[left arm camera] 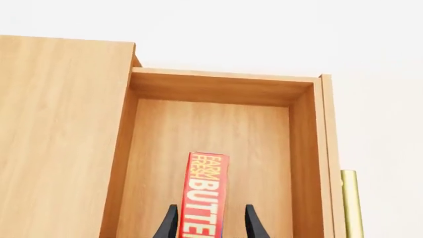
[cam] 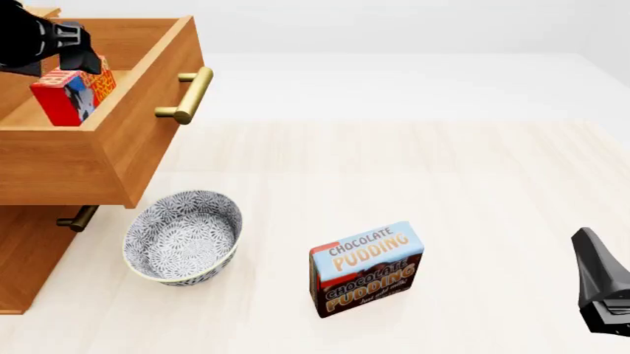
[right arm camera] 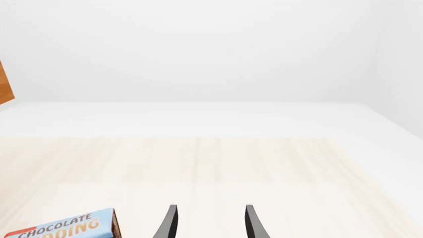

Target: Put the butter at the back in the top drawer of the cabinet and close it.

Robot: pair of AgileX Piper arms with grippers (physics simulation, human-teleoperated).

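Left gripper [left arm camera: 210, 224]: fingers either side of the butter [left arm camera: 206, 191]; a gap shows on one side, so whether it grips or has let go cannot be told.
Butter: on edge inside the top drawer [cam: 147, 103], upper left of the front view, presumably lowered there for release.
Top drawer: pulled out of the cabinet [cam: 25, 254], brass handle [cam: 187, 96] free; closing appears to be the step left.
Right gripper [right arm camera: 210, 223]: fingers parted, holding nothing, idle at the front view's lower right.
Bystanders: patterned bowl [cam: 183, 236] and chocolate pudding box [cam: 367, 269], apart on the table.
Surface: pale wood-grain table [cam: 443, 192].
Room: plain white surround.
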